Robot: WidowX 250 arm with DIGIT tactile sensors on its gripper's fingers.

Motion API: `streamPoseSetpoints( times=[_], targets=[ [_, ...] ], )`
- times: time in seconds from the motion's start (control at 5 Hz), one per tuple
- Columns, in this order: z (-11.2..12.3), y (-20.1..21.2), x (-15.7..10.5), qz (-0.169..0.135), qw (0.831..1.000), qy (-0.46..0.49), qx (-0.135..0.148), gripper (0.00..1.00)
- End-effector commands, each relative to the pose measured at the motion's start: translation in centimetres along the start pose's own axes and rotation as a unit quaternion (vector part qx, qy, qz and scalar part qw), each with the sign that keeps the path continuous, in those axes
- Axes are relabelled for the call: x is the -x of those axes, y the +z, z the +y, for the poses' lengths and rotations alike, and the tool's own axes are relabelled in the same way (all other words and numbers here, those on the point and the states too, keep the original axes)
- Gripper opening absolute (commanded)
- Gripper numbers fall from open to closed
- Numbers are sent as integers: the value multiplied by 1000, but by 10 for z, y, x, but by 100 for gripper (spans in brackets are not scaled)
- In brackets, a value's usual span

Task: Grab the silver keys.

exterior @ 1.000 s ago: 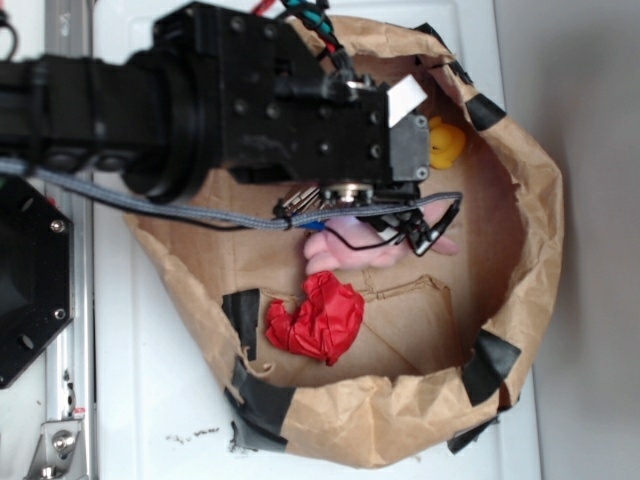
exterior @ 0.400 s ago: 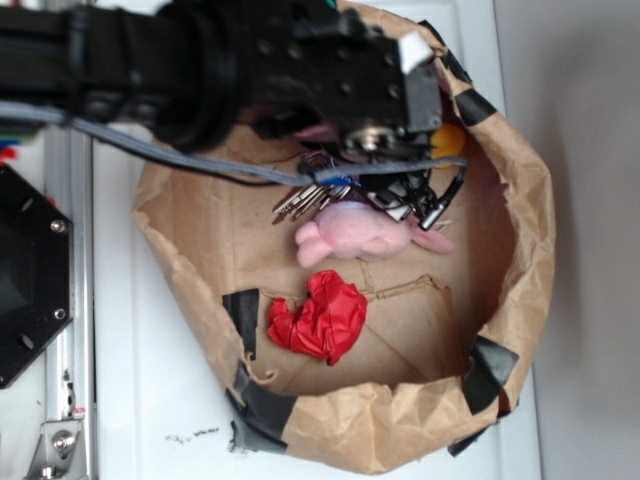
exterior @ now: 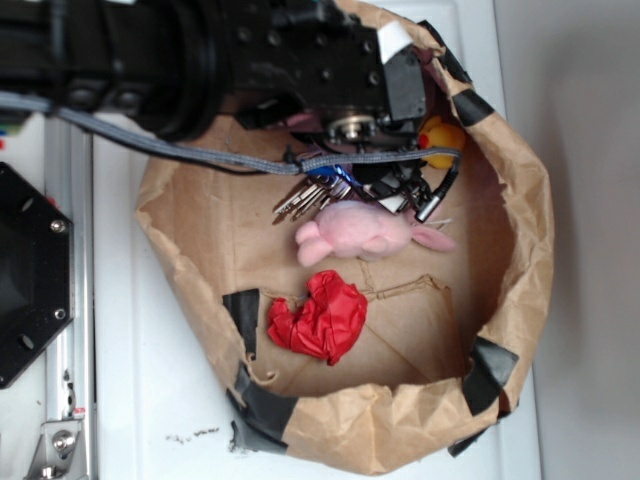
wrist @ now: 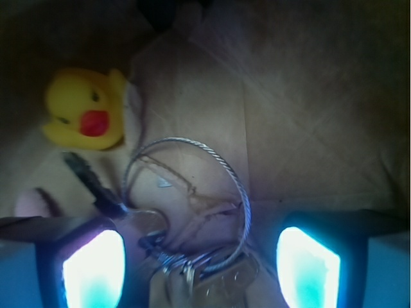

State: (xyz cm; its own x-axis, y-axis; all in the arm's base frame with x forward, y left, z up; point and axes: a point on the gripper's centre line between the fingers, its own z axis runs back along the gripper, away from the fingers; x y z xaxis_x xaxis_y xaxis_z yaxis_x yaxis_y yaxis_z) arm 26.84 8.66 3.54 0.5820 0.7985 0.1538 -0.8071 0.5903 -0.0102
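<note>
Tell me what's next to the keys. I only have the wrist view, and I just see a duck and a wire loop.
Observer: A pink plush toy lies against the silver keys, which fan out past one end of it.
Operator: Anything else in there?
Observer: A crumpled red item lies apart from the plush, on the side away from the keys.
Operator: What's it all sitting in?
Observer: A brown paper bag with black tape patches on its rim.

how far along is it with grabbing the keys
Done: the gripper is down inside the paper bag, straddling the silver keys. In hand: lining up, jaws open either side of the bunch. Left: closing on the keys and lifting them out.
</note>
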Motion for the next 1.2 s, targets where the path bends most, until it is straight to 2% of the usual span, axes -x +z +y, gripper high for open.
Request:
streamPoseSetpoints(
  times=[0.0, 0.2, 0.4, 0.6, 0.8, 1.0],
  targets=[
    [-15, -4, -4, -19, 1000, -2, 4, 100],
    [-16, -16, 2, -28, 999, -29, 2, 100],
    [-4, -23, 14, -35, 999, -34, 0, 100],
    [34, -35, 50, -37, 998, -58, 5, 100],
    [17, -32, 38, -31, 997, -64, 7, 100],
    [37, -34, 53, -30, 998, -50, 11, 0]
  ],
)
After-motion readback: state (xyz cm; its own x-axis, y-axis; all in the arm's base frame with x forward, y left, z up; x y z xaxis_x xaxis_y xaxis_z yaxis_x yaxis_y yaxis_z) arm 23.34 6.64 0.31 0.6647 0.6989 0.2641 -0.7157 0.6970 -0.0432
